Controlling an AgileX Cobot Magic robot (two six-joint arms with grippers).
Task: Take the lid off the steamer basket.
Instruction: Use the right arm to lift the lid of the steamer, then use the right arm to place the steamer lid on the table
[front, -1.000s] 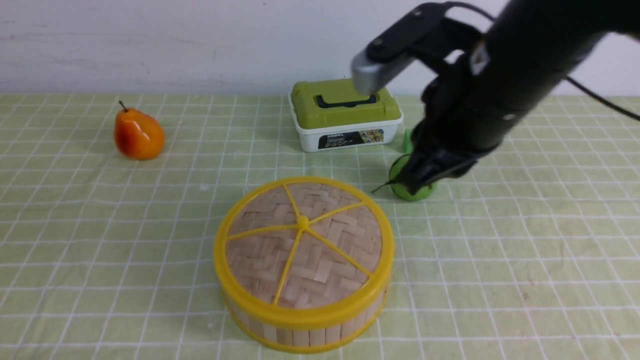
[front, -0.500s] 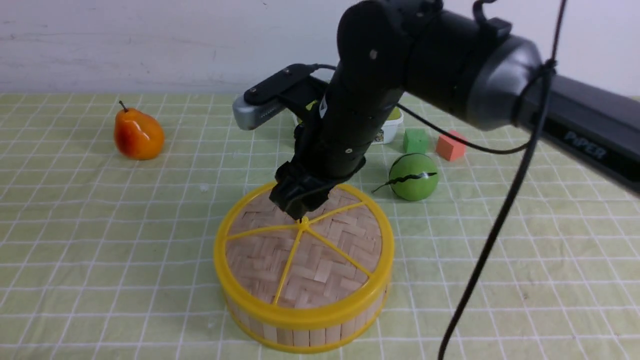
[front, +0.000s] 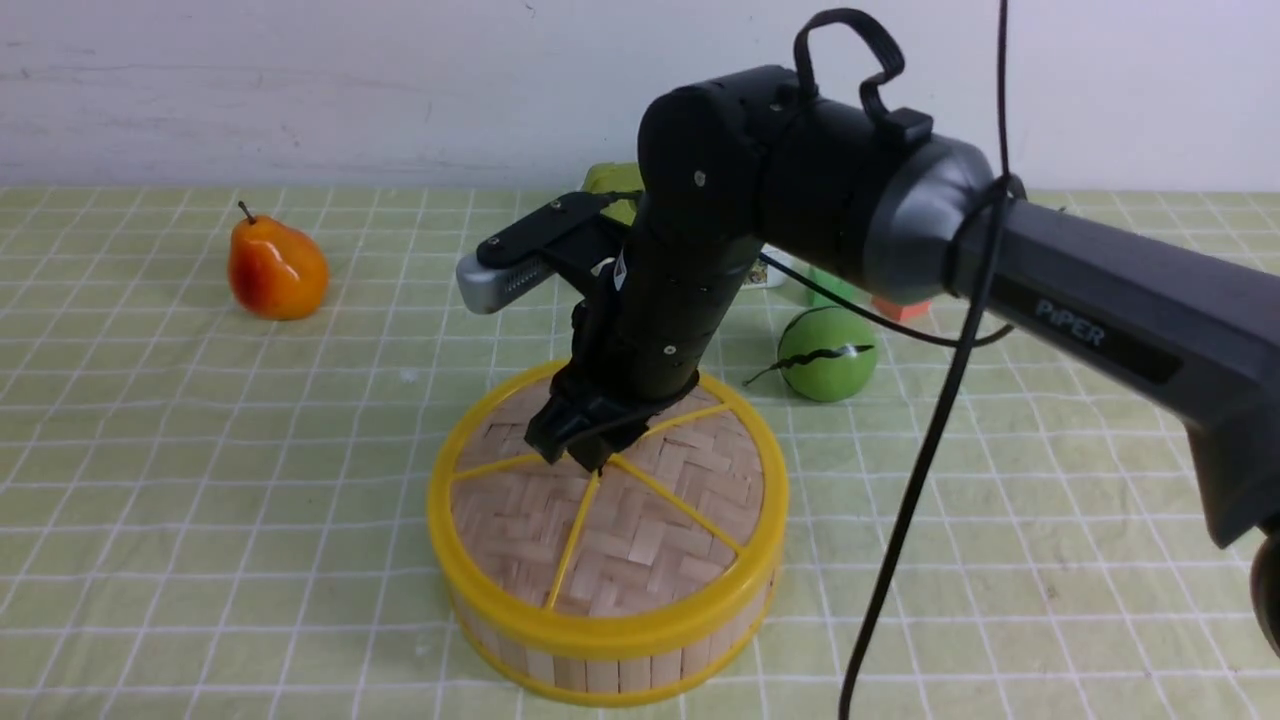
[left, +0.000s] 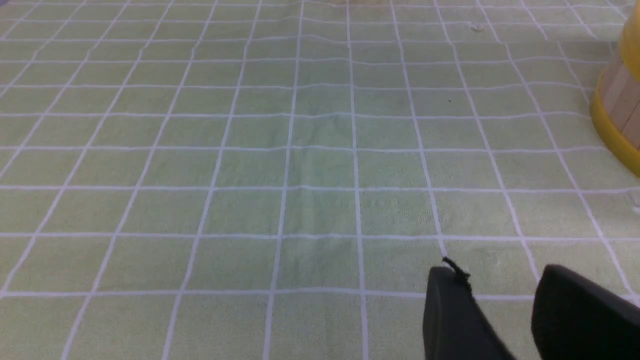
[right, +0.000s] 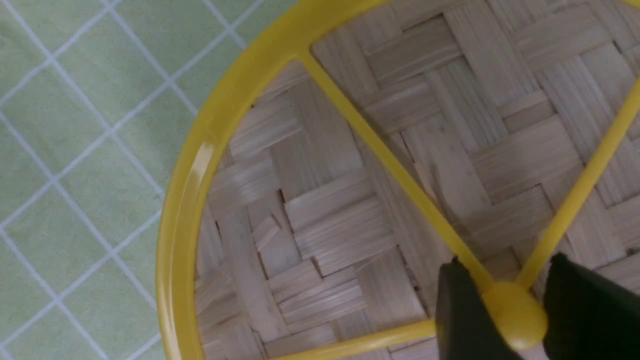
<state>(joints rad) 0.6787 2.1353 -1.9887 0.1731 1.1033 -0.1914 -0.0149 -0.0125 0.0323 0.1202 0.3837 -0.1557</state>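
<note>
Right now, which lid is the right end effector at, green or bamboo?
The woven bamboo lid with yellow rim and spokes, on the steamer basket; the right end effector straddles its centre knob. The green lid sits farther back.

in the front view my right arm (front: 1100, 300) covers nearly all of the green-lidded white box (front: 605, 185): only a strip of green shows, and an end of its label. behind the arm the green cube (front: 822, 290) and the orange block (front: 900, 308) show only as slivers. the lid (front: 620, 530) has its centre knob (right: 515, 315) hidden there by my right jaws. the right wrist view shows the knob between my fingertips (right: 460, 310), which are cut off by the frame edge, and i cannot tell whether they pinch it. the left wrist view catches only one edge of the steamer basket (left: 617, 110) and the dark tips of my left jaws.
</note>
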